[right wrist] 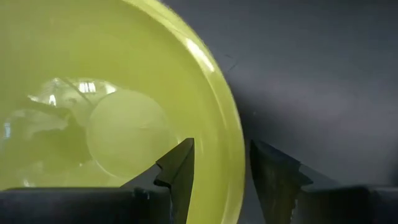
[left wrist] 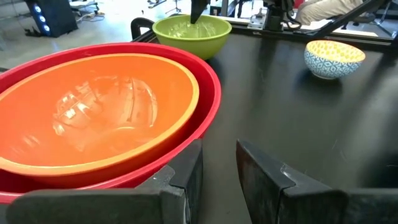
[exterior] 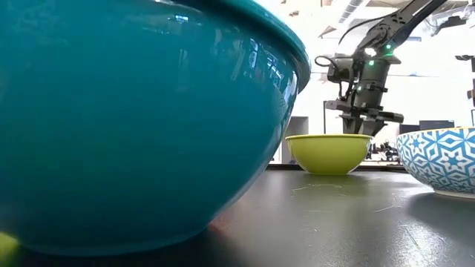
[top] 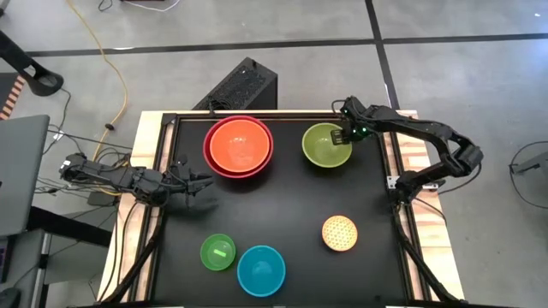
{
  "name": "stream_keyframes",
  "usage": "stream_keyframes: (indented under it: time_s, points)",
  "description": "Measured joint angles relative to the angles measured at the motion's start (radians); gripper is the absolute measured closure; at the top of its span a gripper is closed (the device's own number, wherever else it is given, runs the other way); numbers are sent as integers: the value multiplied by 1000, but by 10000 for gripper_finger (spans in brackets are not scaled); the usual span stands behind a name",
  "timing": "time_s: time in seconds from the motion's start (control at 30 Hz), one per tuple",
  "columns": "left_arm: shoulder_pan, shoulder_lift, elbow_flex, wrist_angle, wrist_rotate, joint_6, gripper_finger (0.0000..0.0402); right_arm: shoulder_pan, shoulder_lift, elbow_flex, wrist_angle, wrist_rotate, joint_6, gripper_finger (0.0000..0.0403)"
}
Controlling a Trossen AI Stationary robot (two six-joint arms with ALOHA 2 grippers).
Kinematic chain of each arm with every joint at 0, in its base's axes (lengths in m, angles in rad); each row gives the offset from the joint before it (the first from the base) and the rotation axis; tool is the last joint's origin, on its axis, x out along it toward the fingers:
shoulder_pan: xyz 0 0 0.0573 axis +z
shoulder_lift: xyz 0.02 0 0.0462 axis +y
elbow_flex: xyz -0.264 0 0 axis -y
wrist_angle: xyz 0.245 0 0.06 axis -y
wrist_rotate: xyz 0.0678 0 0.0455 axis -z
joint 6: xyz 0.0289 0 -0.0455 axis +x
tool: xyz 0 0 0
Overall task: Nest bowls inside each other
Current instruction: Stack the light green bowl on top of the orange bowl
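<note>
An orange bowl (top: 240, 144) sits nested in a red bowl (top: 211, 158) at the far left of the black table. The olive-green bowl (top: 324, 147) stands at the far right. My right gripper (right wrist: 221, 168) hovers open over its right rim (right wrist: 231, 134), pointing steeply down, with one finger above the hollow and one outside the wall. In the low view its fingertips (exterior: 365, 130) stand just above the rim. My left gripper (left wrist: 217, 168) waits open at the left, just short of the red bowl. The blue bowl (top: 261, 269), the bright green bowl (top: 217, 252) and the dotted yellow bowl (top: 339, 233) stand apart near the front.
Bare black tabletop lies in the middle between the far bowls and the near ones. A raised frame (top: 390, 162) runs along the table's sides. A black box (top: 244, 85) and cables lie on the floor beyond the far edge.
</note>
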Motion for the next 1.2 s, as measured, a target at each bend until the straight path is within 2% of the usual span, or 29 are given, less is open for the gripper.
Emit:
stream_keyframes:
  time_s: [0.13,0.23,0.47,0.6,0.73,0.87,1.03,1.2]
  points:
    - [0,0,0,0,0,0,315,0,0,-24,15,-3,-1,242]
    - [0,0,0,0,0,0,315,0,0,-38,27,-4,-1,267]
    - [0,0,0,7,0,-2,315,-7,-3,-38,84,-14,2,378]
    - [0,0,0,7,0,-4,315,-6,-8,-7,95,-24,2,383]
    - [0,0,0,7,2,-5,315,20,-8,94,66,-67,34,385]
    - [0,0,0,7,7,-1,315,128,-7,234,61,-69,57,389]
    - [0,0,0,7,7,-1,315,317,34,432,116,31,105,389]
    - [0,0,0,8,7,10,315,479,212,655,134,127,77,389]
